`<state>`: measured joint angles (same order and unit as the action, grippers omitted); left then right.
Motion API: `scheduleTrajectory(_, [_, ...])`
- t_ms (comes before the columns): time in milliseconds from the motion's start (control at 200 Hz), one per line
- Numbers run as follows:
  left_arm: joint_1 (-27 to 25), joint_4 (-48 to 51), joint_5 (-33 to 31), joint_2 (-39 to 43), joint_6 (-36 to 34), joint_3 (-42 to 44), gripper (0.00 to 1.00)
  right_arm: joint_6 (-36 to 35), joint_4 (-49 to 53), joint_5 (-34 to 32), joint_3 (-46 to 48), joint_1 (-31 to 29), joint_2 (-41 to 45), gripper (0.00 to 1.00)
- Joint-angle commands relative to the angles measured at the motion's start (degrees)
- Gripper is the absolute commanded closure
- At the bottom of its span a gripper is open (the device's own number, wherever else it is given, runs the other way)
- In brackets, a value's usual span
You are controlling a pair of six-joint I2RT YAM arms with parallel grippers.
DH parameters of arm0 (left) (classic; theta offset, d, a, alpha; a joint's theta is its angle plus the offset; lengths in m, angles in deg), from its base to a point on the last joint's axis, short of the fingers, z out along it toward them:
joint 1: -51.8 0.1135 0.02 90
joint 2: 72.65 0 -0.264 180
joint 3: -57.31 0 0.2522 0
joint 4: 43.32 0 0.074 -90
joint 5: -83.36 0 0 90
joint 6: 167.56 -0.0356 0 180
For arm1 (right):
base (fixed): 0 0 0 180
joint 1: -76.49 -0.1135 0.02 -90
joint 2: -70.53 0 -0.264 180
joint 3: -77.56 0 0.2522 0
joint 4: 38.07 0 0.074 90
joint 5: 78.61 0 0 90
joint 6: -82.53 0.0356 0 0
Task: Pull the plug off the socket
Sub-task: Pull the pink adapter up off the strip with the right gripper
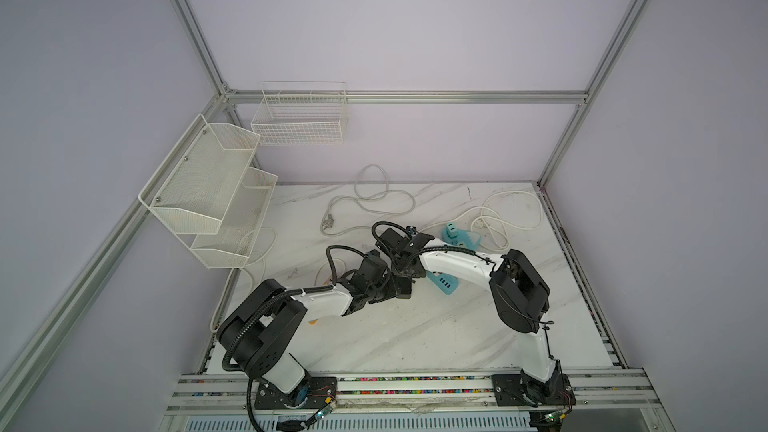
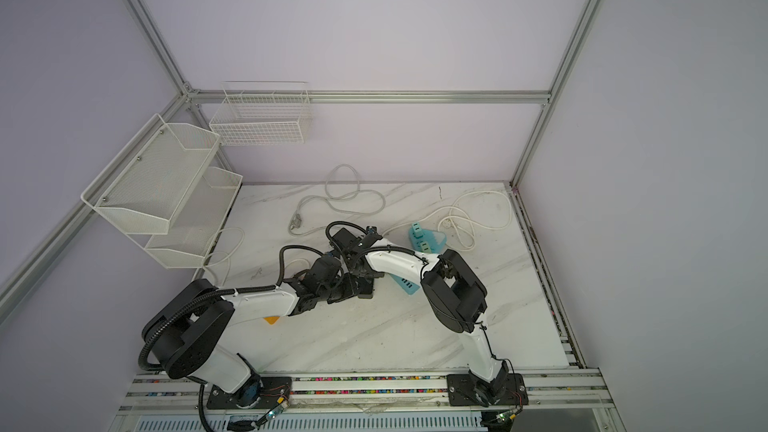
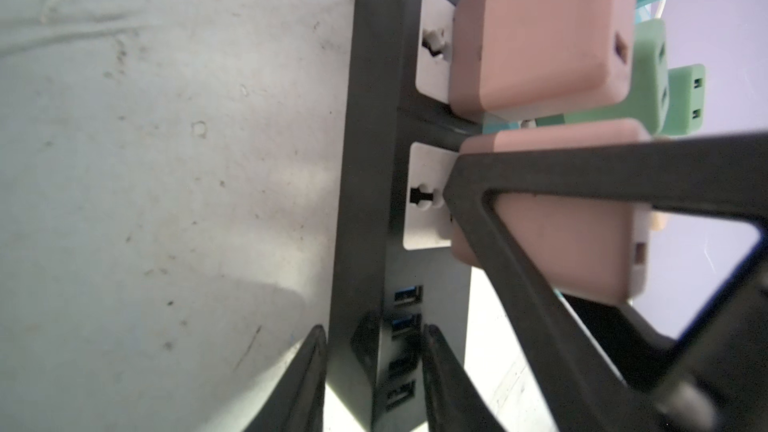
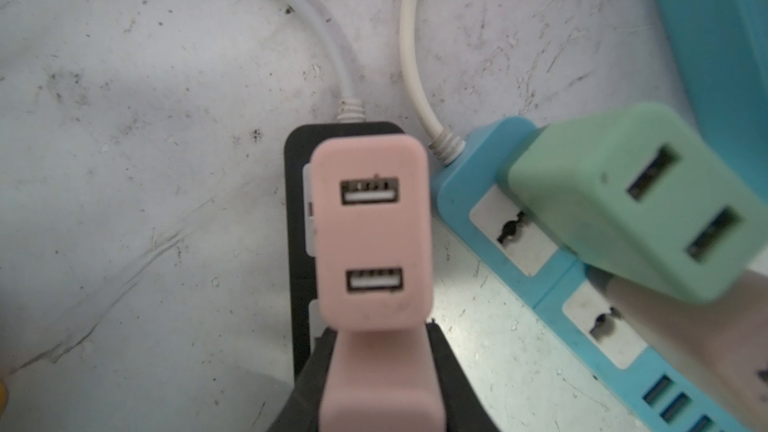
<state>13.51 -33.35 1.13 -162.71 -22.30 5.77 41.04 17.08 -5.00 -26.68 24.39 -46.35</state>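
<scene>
The left gripper [image 3: 374,342] was partly open at the black power strip [image 3: 370,160]. The right gripper [image 4: 376,338] was closed around a pink plug [image 3: 582,243], apparently seated in its socket [image 3: 428,201]. The next move likely needed a straight pull away from the strip.

Pink plug [image 3: 582,251] matt plastic; black socket strip [image 3: 365,160] smooth, slightly glossy plastic; tabletop [image 4: 124,160] scuffed marble-look.
</scene>
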Motion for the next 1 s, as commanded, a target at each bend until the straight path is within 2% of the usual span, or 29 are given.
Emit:
scheduleTrajectory(0, [1.5, 11.2, -2.2, -0.9, 0.1, 1.3, 0.62, 0.7, -1.3, 1.2, -0.8, 0.0, 7.6, 0.75])
scheduleTrajectory(315, [3.4, 10.7, -5.6, 7.3, -3.8, -2.6, 0.61, 1.1, -1.2, 2.1, 0.8, 0.4, 6.3, 0.76])
scheduleTrajectory(615, [5.4, 9.4, -4.5, 16.8, -5.2, -1.7, 0.61, 0.6, -0.5, 2.3, 0.9, 0.5, 10.0, 0.76])
scheduleTrajectory(865, [7.4, 12.3, -5.6, 23.6, -7.4, -1.9, 0.58, -5.3, -5.4, 3.5, 0.0, 0.8, 15.1, 0.76])
scheduleTrajectory(995, [8.6, 14.9, -7.3, 27.2, -9.4, -2.3, 0.56, -9.1, -10.9, 8.4, 0.1, 1.0, 15.4, 0.76])
